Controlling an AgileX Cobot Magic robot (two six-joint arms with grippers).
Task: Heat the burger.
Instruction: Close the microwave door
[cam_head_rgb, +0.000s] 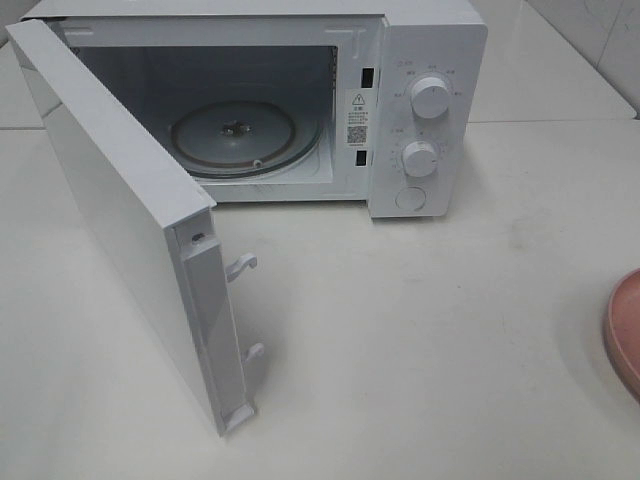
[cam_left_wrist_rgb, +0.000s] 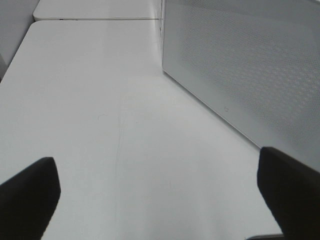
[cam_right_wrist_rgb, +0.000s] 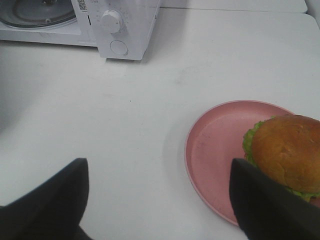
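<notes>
On the left side of the white surface (cam_head_rgb: 400, 330), the left gripper (cam_left_wrist_rgb: 160, 200) is hovering with its jaws spread as wide as they go, gripping nothing and touching nothing; its two dark fingers (cam_left_wrist_rgb: 27, 200) are showing at either edge of the left wrist view, with bare surface between them. Just beside it, the perforated outer face of the microwave door (cam_left_wrist_rgb: 250, 75) is standing upright.

Further right, the microwave (cam_head_rgb: 400, 110) is sitting at the far side of the surface with its door (cam_head_rgb: 120, 220) swung fully open toward the near left. Inside, the glass turntable (cam_head_rgb: 245, 135) is lying bare. Two round knobs (cam_head_rgb: 430, 97) and a round button (cam_head_rgb: 410, 198) are lining the control panel on the microwave's right.

At the far right edge of the high view, only a sliver of the pink plate (cam_head_rgb: 625, 330) is showing. The right wrist view is showing the plate (cam_right_wrist_rgb: 215, 145) resting on the surface, well apart from the microwave. The burger (cam_right_wrist_rgb: 287, 152) is sitting on the right part of that plate, its golden-brown bun on top and green lettuce peeking out below.

The right gripper (cam_right_wrist_rgb: 160, 200) is hanging above the plate's near edge with its jaws wide apart, holding nothing; whether its right finger (cam_right_wrist_rgb: 265, 205) is touching the burger or plate cannot be told.
</notes>
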